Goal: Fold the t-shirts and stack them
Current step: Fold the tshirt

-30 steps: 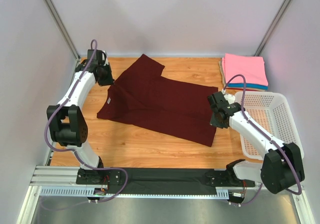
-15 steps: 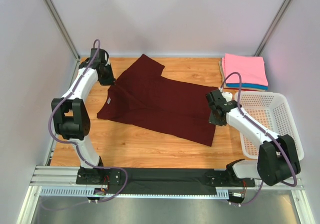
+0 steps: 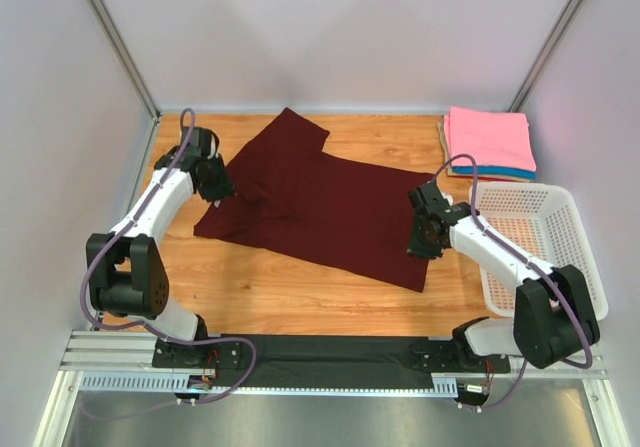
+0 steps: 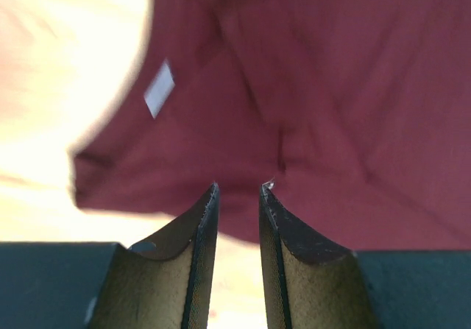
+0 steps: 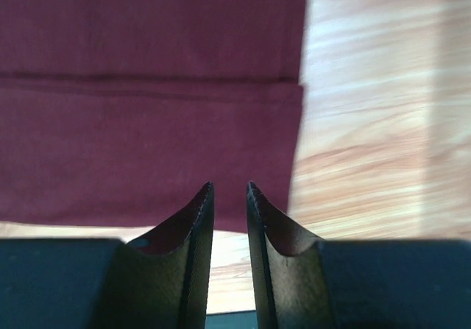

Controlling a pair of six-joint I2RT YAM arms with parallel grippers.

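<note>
Over the table, top camera: a dark maroon soft t-shirt (image 3: 330, 212) lay spread out on the brown wooden table (image 3: 270, 287).
Far right corner: a folded pink t-shirt (image 3: 488, 139) topped a pile behind a white plastic basket with holes (image 3: 545, 232).
Arms: the left gripper (image 3: 218, 189) was at the shirt's left side, the right gripper (image 3: 420, 242) at its right edge.
Left wrist camera: the left gripper (image 4: 239, 188) had its fingers a little apart and empty, above the maroon cloth (image 4: 331, 86) near a small white label (image 4: 159, 88).
Right wrist camera: the right gripper (image 5: 229, 187) was a little apart too, holding nothing, over the shirt's (image 5: 147, 86) edge.

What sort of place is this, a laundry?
Probably a robotics lab test cell, not a laundry: a left arm and a right arm bolted to a rail at a wooden table, white panels boxing it in, a maroon t-shirt and a folded stack for practice.
</note>
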